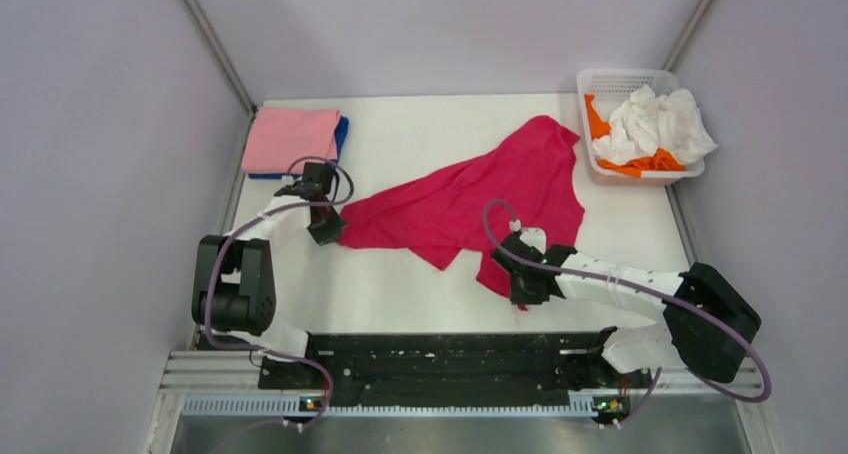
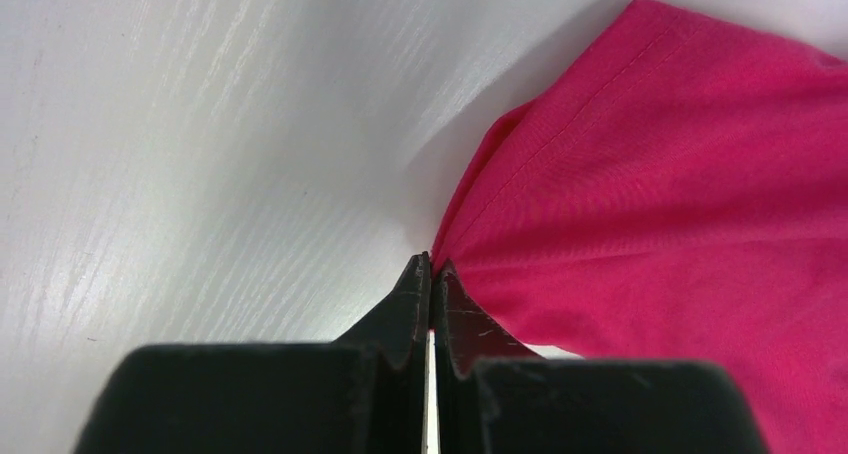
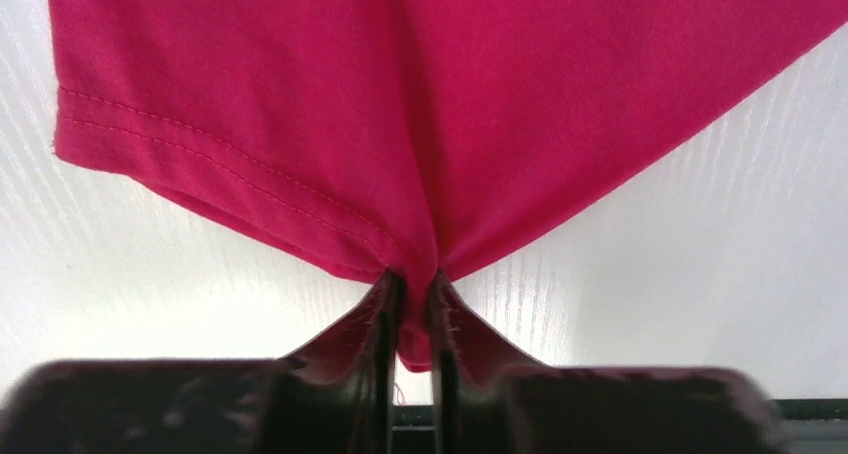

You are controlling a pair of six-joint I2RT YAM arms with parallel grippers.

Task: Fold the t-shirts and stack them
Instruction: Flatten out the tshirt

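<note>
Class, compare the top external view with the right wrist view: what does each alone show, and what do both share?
Top external only: a folded pink t-shirt on a blue t-shirt far left, a white basket holding white cloth and orange cloth, the left gripper at a corner of the crimson t-shirt. Right wrist only: hem stitching, cloth between closing fingers. Both: the crimson t-shirt, the right gripper at its near edge, the white table.

Wht mesh basket (image 1: 622,76), far-R corner of table (image 1: 430,144).

Five t-shirts (image 1: 470,199), one basket (image 1: 625,77), two grippers (image 1: 327,236) (image 1: 521,292)
</note>
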